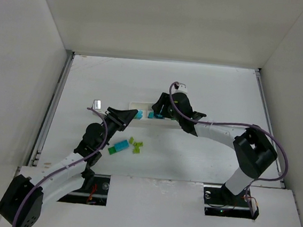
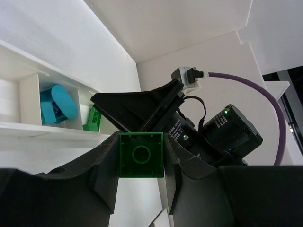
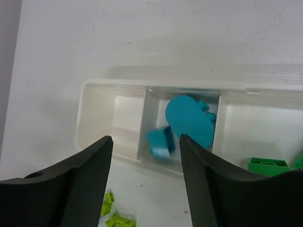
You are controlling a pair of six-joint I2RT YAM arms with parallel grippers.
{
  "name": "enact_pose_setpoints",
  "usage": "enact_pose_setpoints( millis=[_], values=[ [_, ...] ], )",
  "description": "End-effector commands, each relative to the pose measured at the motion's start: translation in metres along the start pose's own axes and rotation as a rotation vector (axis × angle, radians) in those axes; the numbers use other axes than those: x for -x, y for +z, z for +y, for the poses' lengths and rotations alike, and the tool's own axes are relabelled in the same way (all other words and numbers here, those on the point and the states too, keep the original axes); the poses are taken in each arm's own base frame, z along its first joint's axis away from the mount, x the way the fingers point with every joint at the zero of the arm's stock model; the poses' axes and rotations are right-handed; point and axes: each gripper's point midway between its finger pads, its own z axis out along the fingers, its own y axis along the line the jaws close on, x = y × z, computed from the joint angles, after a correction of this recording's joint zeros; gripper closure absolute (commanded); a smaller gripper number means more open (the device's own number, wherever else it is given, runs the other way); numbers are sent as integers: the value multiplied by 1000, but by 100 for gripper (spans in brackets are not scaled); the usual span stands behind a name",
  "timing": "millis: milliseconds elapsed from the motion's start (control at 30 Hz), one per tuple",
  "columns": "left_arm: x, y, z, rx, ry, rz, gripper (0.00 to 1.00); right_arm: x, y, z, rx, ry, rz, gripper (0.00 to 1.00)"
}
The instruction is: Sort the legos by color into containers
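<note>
Placing step: left gripper (image 2: 141, 145) pinching dark green brick (image 2: 141, 156), lower centre of left wrist view, near tray (image 3: 89, 118). Right gripper (image 3: 146, 142) spread, empty, over cyan compartment (image 3: 156, 111). Next: carry brick above end compartment (image 3: 241, 127), right-wrist lower right, holding green lego (image 3: 268, 166); release.

Between the jaws of the left gripper (image 2: 141, 142) a green brick (image 2: 141, 161) is held; its plastic is seen to be smooth and glossy, with a moulded stud ring. The fingers (image 2: 102, 177) are shown as matt black plastic, faintly grainy. Beyond the jaws, the tray (image 2: 28, 101) is seen as thin white plastic with a soft sheen, and a cyan piece (image 2: 59, 105) in it as smooth, glossy plastic. Above and right of the jaws, a purple cable (image 2: 258, 90) is covered by a smooth, slightly shiny sheath.

Beyond the parted jaws of the right gripper (image 3: 145, 139), the table (image 3: 142, 38) is shown matt white and faintly speckled. Just below the jaws, yellow-green bricks (image 3: 113, 218) are seen as shiny plastic.
</note>
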Motion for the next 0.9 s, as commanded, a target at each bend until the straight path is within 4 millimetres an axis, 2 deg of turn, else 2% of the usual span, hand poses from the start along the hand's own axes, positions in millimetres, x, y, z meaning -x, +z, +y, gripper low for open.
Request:
enact_pose_setpoints(
  millis=[0,100,167,267,367,500,667,867],
  values=[
    [8,2,-33,-111,-16,-24,86,34,-15,31,88,20,-96,34],
    [12,2,-37,-128,-51,-28,86,47,-42,40,148,78,-142,35],
    [13,2,-41,-142,-83,-28,86,58,-71,56,273,160,-177,35],
    [16,2,-49,-172,-121,-30,85,68,-117,81,516,295,-220,28],
    [17,3,-54,-191,-159,-28,85,71,-139,90,649,412,-213,24],
    [15,3,-61,-222,-218,-18,85,66,-141,107,753,466,-151,24],
    [15,1,-68,-256,-281,-11,85,59,-136,124,808,500,-105,24],
    [9,-1,-71,-259,-296,3,85,52,-138,140,865,515,-71,25]
  ],
)
